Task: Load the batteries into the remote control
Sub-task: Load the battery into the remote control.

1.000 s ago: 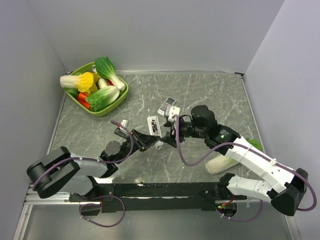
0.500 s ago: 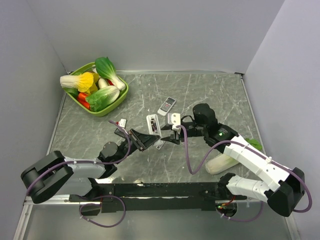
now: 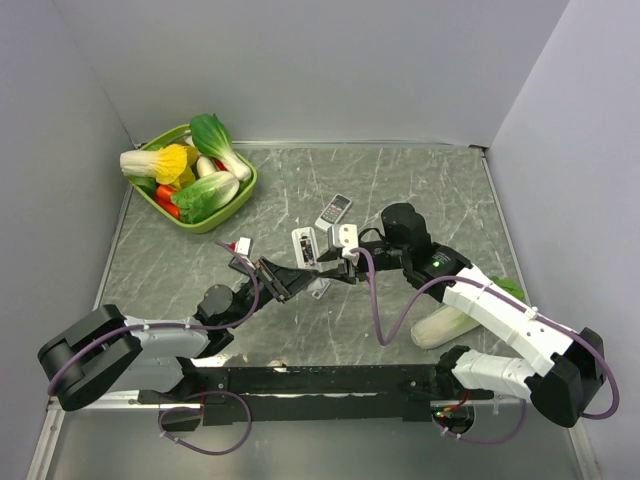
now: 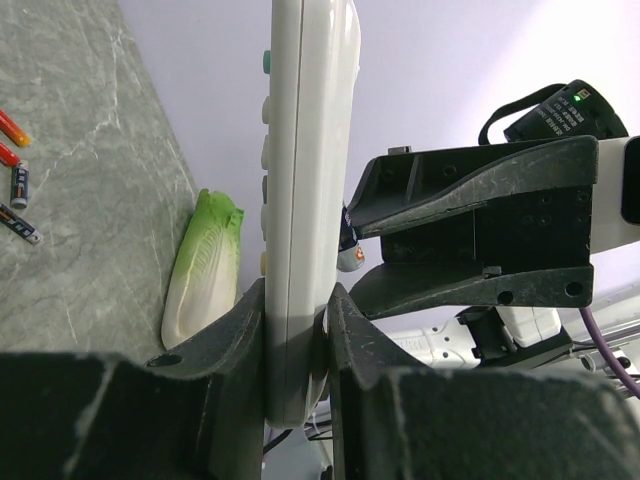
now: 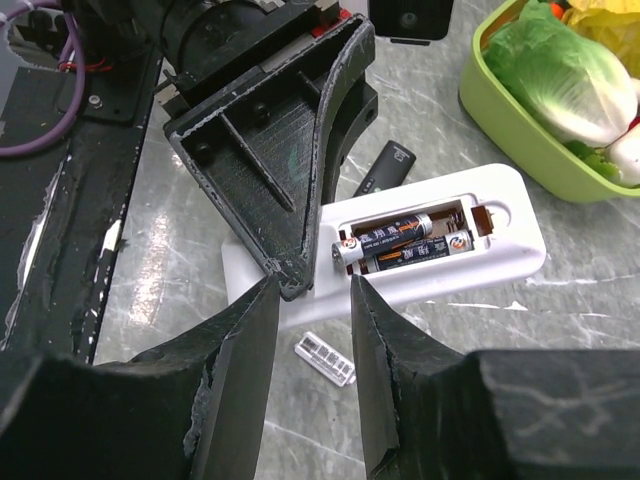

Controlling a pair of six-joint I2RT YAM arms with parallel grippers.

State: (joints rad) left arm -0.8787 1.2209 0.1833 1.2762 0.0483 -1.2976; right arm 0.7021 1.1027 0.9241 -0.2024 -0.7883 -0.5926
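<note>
Seating the upper of the two batteries [image 5: 405,240] looks like the step in hand: both lie in the open compartment of the white remote control [image 5: 480,255], and the upper one's near end seems to ride slightly high. The left gripper [image 4: 297,330] clamps the remote's end. The right gripper [image 5: 310,300] hovers just beside the compartment, jaws narrowly apart and holding nothing. Press squarely and gently, since the left finger [image 5: 290,150] crowds that end. A small dark object and the green vegetable bowl lie beyond the remote.

Green bowl [image 3: 228,213] of vegetables [image 3: 205,195] back left; napa cabbage [image 3: 440,328] right
</note>
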